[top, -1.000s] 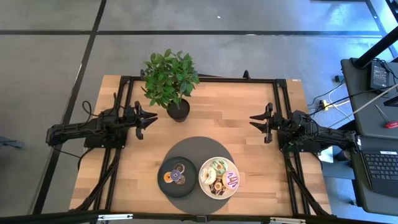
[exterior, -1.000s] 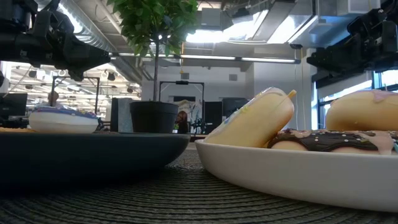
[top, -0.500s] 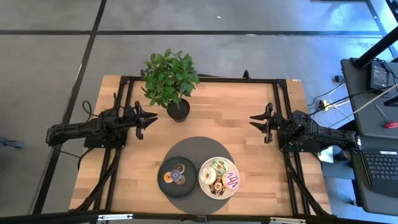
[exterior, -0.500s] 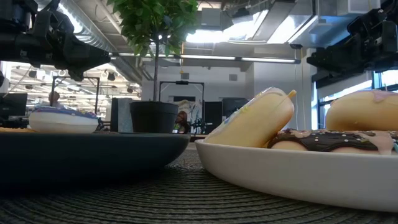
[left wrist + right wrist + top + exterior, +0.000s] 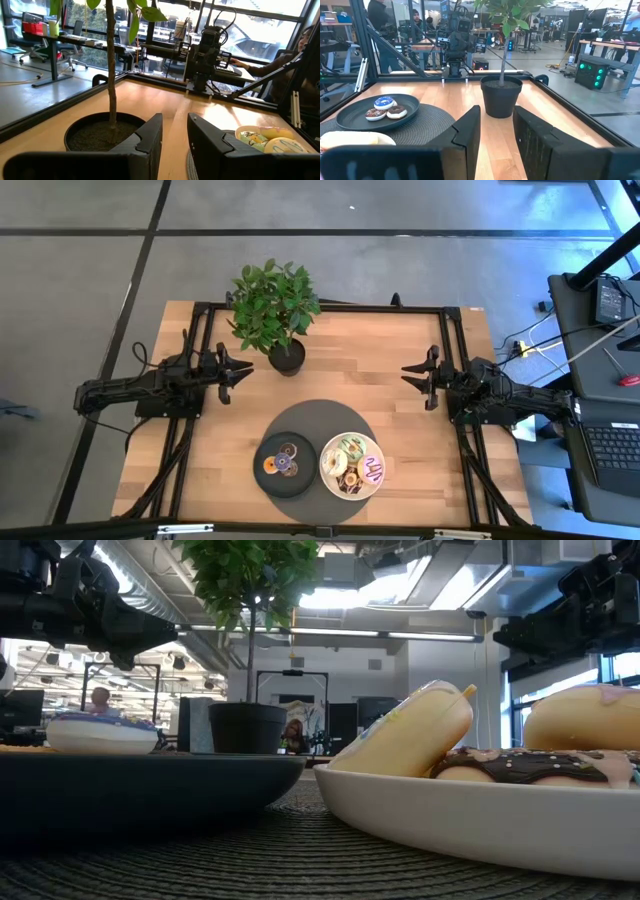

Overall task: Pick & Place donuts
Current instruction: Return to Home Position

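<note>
**Both arms parked, donuts sorted onto two plates**

The left tool [image 5: 246,370] hangs over the left side of the desk [image 5: 350,340], just beside the potted plant [image 5: 272,305]. Its own wrist view shows the two fingers [image 5: 150,135] a narrow gap apart, with nothing between them. The right tool [image 5: 408,372] sits opposite it over the right side of the desk, also parted narrowly and holding nothing, as its wrist view shows [image 5: 496,110]. Both tools are well apart from the plates.

The donuts all lie at the near edge of the desk, on a round dark mat [image 5: 320,418]. The small donuts [image 5: 282,462] are in the black plate [image 5: 285,437], which takes the left half of the mat. From the right wrist, one of them is iced white and blue [image 5: 384,102] and two are brown. The large donuts [image 5: 352,465] fill the white plate [image 5: 350,437], which stands just right of the black one. At desk height, a pale yellow donut [image 5: 410,735] leans on a chocolate-iced one [image 5: 520,765] inside the white rim.

A laptop [image 5: 610,445] stands on a stand right of the desk.
</note>
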Tool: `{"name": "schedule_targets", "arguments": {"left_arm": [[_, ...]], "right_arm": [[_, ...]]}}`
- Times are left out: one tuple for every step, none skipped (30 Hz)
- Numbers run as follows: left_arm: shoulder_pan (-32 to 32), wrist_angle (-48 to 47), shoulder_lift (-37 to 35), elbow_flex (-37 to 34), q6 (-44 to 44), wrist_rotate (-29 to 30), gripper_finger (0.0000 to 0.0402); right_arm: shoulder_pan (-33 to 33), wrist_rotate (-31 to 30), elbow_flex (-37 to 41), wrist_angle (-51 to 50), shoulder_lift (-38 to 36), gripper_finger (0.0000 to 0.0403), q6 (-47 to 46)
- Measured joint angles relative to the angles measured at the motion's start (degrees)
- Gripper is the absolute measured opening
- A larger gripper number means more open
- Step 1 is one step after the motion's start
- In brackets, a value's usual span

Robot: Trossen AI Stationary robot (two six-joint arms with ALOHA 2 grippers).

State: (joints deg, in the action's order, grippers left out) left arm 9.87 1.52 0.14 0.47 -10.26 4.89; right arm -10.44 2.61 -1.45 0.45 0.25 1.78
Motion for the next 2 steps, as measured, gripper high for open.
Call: {"name": "schedule_targets", "arguments": {"left_arm": [[-0.01, -0.02, 0.00, 0.00, 0.00, -0.02, 0.0086], [-0.01, -0.01, 0.00, 0.00, 0.02, 0.00, 0.0086]], "right_arm": [[0.00, 0.01, 0.00, 0.01, 0.00, 0.0118, 0.07], [0.00, 0.00, 0.00, 0.00, 0.00, 0.0118, 0.07]]}}
